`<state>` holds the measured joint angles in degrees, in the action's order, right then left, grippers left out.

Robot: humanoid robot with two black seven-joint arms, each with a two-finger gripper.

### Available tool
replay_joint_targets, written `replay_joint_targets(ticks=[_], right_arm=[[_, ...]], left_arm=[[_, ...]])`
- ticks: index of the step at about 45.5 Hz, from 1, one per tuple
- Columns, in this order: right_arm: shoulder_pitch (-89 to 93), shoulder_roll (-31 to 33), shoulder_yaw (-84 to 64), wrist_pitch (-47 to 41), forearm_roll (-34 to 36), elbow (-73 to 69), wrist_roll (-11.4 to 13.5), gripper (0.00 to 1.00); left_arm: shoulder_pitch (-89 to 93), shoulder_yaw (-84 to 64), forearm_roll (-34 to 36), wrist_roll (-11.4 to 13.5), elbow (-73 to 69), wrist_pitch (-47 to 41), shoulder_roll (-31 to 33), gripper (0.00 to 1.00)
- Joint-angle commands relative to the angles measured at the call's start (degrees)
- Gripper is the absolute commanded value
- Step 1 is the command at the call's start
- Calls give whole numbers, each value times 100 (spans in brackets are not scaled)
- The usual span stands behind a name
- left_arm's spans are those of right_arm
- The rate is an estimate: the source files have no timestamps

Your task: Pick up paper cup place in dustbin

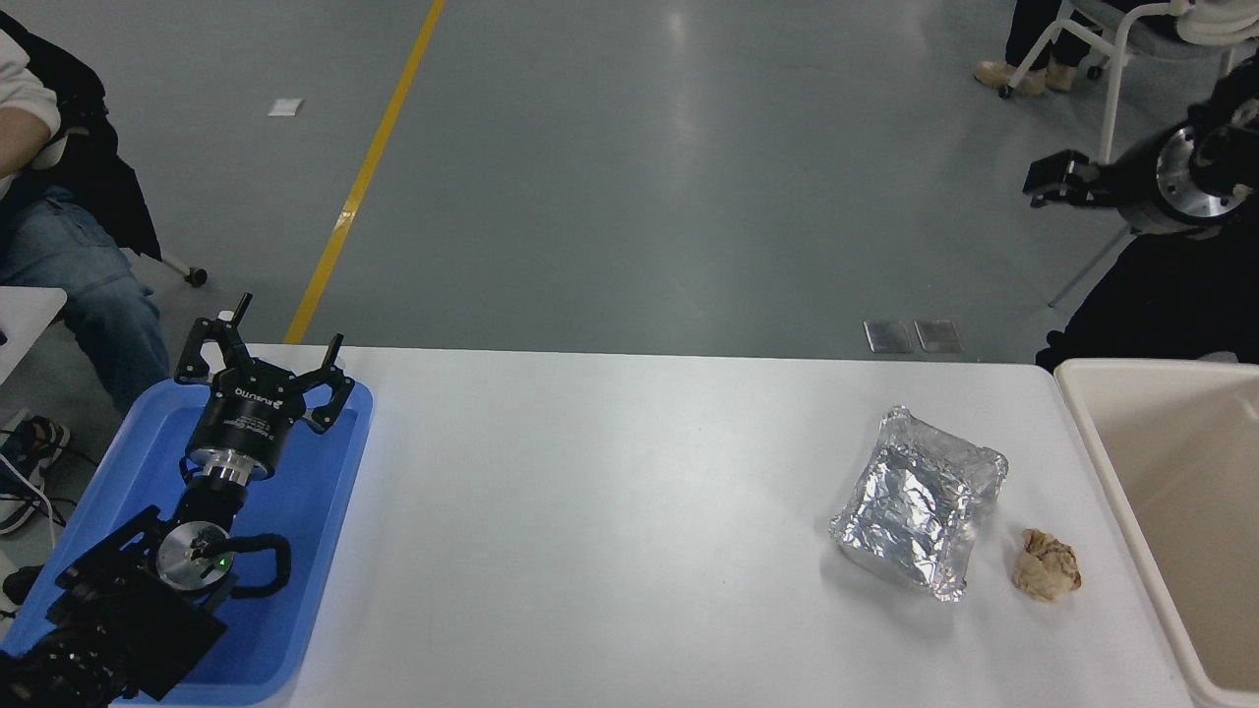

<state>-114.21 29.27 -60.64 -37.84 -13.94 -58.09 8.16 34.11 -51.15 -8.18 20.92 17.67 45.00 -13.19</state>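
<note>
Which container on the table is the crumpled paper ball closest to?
The foil container: the brown paper ball lies just right of it, apart. The beige bin is farther right; the blue tray sits across the table.

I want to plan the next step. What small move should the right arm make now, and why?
Probably lower the right gripper to rest. No paper cup shows on the table, only a foil container and a paper ball, and the gripper hangs high beyond the dustbin. The left gripper is parked over the blue tray.
</note>
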Motion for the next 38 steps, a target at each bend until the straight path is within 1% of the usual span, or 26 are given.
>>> replay_joint_targets(ticks=[1, 9, 38], right_arm=[[-1085, 26, -299, -716, -3, -1257, 1, 100], [-1691, 87, -440, -716, -47, -1943, 10, 100], [-1920, 61, -396, -716, -56, -2102, 10, 100]], left_arm=[[-1, 0, 1, 0, 0, 0, 0, 100], [-1, 0, 1, 0, 0, 0, 0, 100], [-1, 0, -8, 0, 0, 0, 0, 100]])
